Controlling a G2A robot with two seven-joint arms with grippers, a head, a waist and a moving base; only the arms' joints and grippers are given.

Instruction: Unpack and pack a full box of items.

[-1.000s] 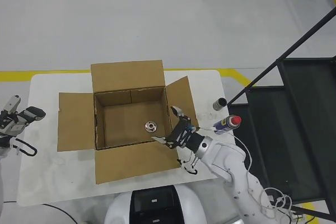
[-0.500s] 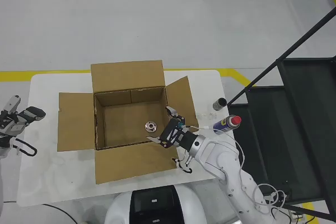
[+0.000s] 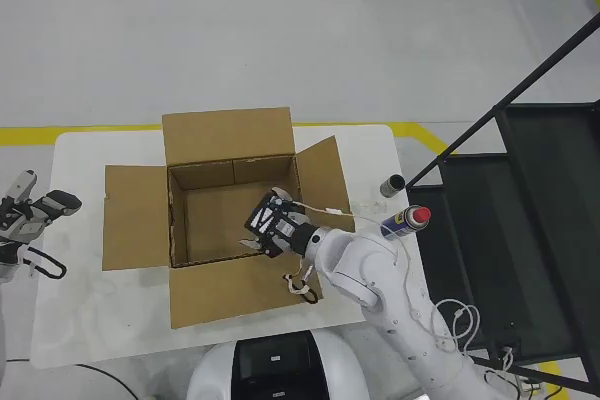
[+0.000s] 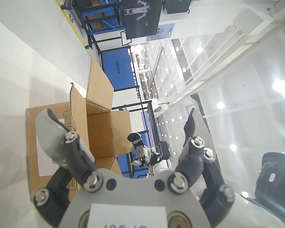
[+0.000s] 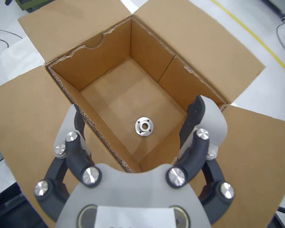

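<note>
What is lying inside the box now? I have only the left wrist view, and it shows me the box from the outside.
Observer: One small round metal flange lies on the floor of the box.
Operator: And where is the right claw?
Observer: The right claw hangs open over the box opening. In its own view the flange sits between its fingers.
Operator: Are any items outside the box?
Observer: Yes, a red-capped spray can and a small dark cylinder are on the table, beside the flap on the right arm's side.
</note>
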